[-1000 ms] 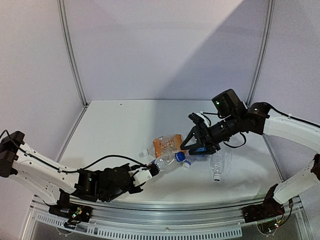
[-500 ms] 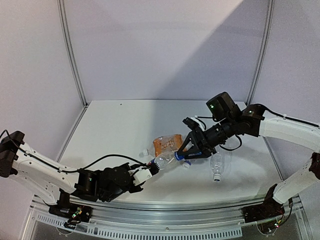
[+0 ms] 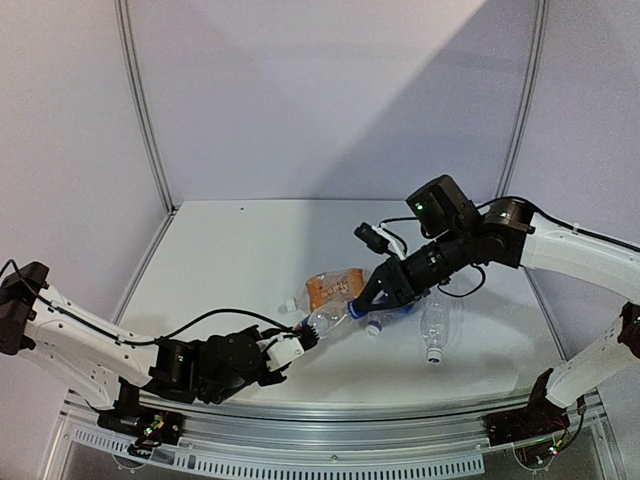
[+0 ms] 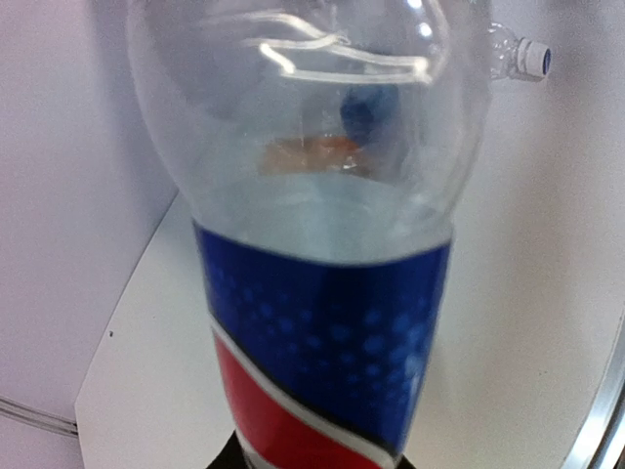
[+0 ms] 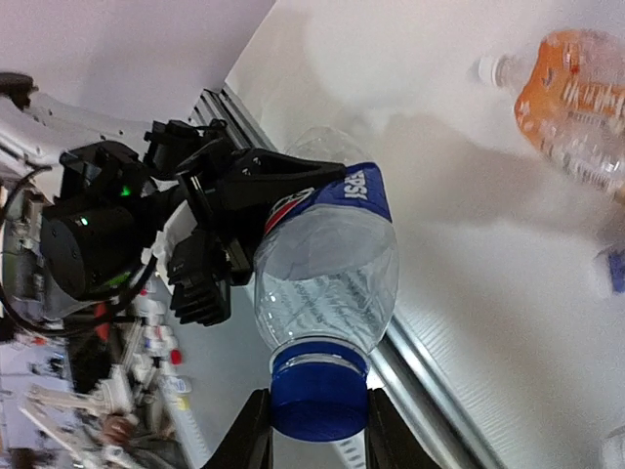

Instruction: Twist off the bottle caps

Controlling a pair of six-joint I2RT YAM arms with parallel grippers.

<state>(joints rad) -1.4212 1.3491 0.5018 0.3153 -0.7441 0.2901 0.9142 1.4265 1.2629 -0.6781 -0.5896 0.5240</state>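
The clear Pepsi bottle (image 3: 325, 322) with a blue and red label is held off the table between both arms. My left gripper (image 3: 297, 345) is shut on its base; the bottle fills the left wrist view (image 4: 322, 332). Its blue cap (image 5: 319, 403) sits between my right gripper's fingers (image 5: 251, 430), which press both sides. My right gripper (image 3: 358, 305) is at the bottle's neck. The squat orange bottle (image 3: 335, 288) with a white cap (image 3: 288, 305) lies behind.
A blue-labelled clear bottle (image 3: 395, 318) with a white cap (image 3: 374, 327) and a plain clear bottle (image 3: 437, 325) with a white cap (image 3: 433, 355) lie to the right. The metal front rail (image 3: 330, 410) runs along the near edge.
My right gripper has closed on the Pepsi bottle's cap. The left arm and the bottle have stayed still.
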